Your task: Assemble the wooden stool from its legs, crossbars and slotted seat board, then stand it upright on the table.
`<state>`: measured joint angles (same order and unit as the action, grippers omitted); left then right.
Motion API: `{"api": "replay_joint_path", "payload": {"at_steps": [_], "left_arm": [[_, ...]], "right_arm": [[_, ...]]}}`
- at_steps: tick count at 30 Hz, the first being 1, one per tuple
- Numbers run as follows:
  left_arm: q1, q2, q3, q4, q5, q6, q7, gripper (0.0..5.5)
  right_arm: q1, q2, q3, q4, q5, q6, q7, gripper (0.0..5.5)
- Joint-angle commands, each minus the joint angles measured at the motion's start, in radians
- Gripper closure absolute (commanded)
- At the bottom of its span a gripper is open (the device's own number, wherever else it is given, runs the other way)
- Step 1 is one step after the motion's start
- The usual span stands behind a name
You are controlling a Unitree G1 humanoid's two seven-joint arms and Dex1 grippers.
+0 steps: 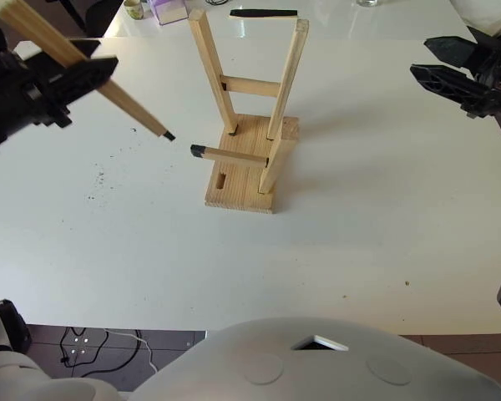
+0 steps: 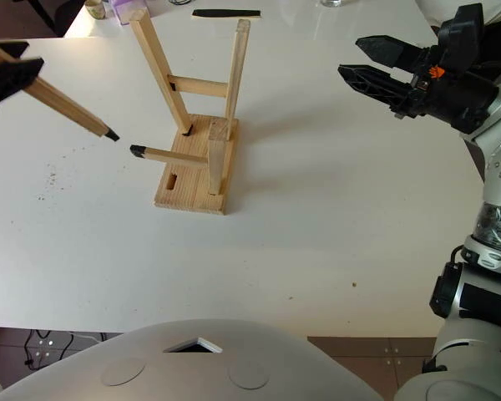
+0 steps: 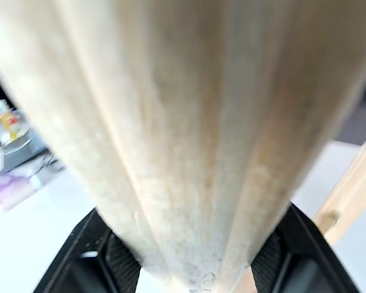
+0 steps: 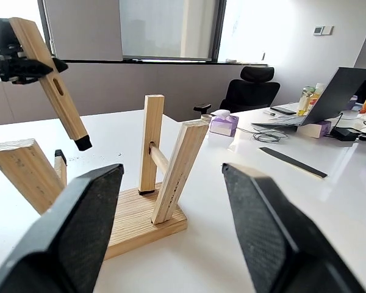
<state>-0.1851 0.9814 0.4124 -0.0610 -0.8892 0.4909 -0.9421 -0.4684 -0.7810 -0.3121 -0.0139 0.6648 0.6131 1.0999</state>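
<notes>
**Item 1:** seat board (image 1: 238,188), centre frame, flat on tabletop (image 1: 359,234), slots up. Three legs (image 1: 213,71) seated. Free crossbar (image 1: 230,155) juts frame-left, black-tipped.

**Item 2:** fourth leg (image 1: 134,108), upper left. Left jaws clenched on it; its tip is near that crossbar end, not touching.

**Item 3:** right jaws, upper right, released, well apart from the assy.

**Risk (est.):** if you bring the leg in tilted, it'll shove the crossbar and tip the assy, since nothing steadies the board.

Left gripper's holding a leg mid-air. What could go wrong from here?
The held leg is tilted, its tip near the free crossbar: it could knock that bar or miss the open slot in the seat board. The right gripper hovers open, far off, so nothing braces the board.
</notes>
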Motion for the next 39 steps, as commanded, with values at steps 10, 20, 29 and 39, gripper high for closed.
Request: {"api": "replay_joint_path", "payload": {"at_steps": [10,20,29,39], "left_arm": [[0.127,-0.323,-0.086,-0.105,0.105,-0.117,0.059,3.45],[0.300,-0.359,-0.171,-0.181,0.132,-0.071,0.030,3.45],[0.266,-0.346,-0.204,-0.331,0.093,-0.026,0.094,3.46],[0.283,-0.405,-0.193,-0.576,0.052,0.004,0.273,3.46]], "right_arm": [[-0.167,0.077,0.159,0.171,-0.080,-0.091,0.026,2.52],[-0.126,0.088,0.142,0.152,-0.089,-0.106,-0.013,2.52],[-0.070,0.108,0.145,0.090,-0.083,-0.095,-0.058,2.52],[-0.041,0.111,0.139,0.069,-0.074,-0.086,-0.082,2.52]]}}
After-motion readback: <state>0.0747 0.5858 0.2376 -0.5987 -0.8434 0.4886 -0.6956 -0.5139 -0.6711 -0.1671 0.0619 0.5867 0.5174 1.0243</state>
